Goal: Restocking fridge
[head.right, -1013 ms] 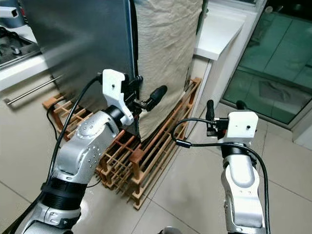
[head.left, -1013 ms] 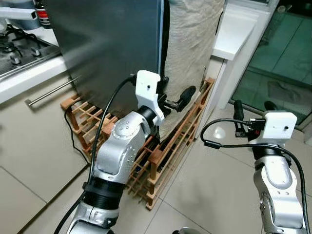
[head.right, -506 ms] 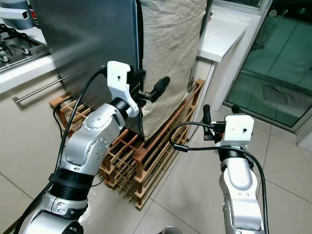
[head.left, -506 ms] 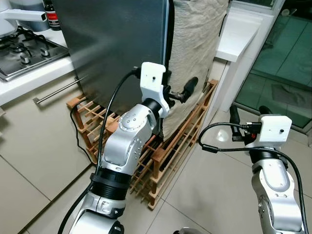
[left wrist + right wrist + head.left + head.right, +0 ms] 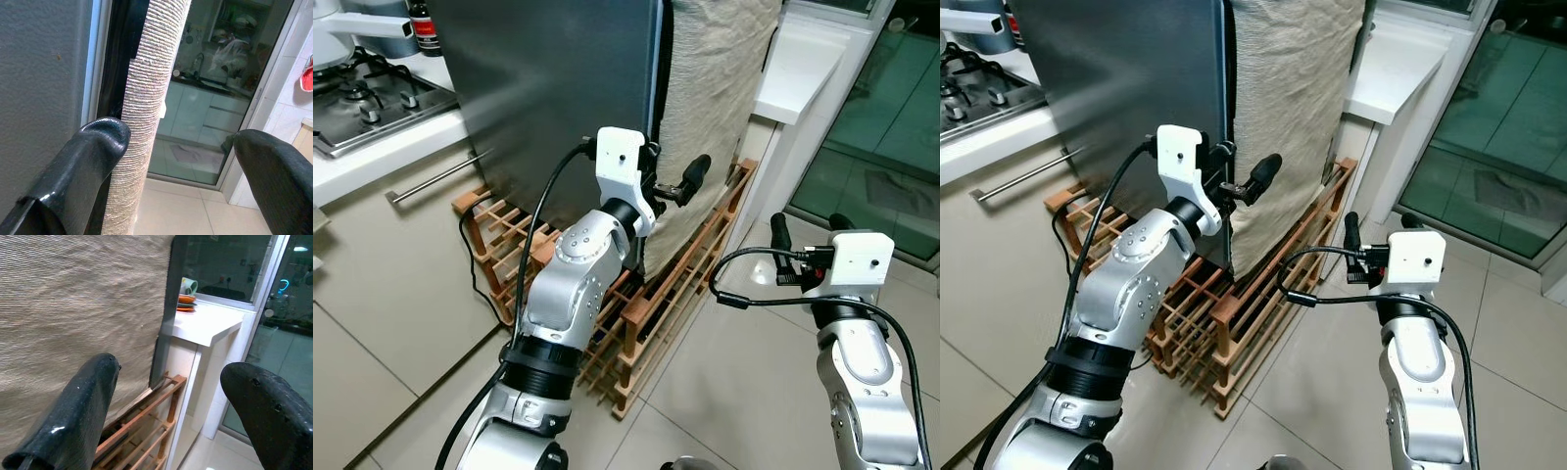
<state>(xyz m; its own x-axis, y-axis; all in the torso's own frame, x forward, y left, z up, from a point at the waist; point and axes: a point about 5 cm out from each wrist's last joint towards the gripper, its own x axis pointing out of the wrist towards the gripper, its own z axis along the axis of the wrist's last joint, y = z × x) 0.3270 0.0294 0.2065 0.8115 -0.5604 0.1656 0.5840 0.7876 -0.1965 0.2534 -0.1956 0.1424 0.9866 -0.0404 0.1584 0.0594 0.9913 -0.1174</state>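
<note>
You are looking down at a floor of large pale tiles (image 5: 401,392) with thin dark grout lines. Directly on it stands a slatted wooden rack (image 5: 646,304), several tiers high and running out from under the grey fridge (image 5: 548,88), which stands on top of the rack. A black cable (image 5: 470,269) trails across the rack's left corner. To the left, beige kitchen cabinets (image 5: 382,284) meet the floor. To the right, a white counter (image 5: 793,73) stands on the tiles beside a glass door (image 5: 881,127).
</note>
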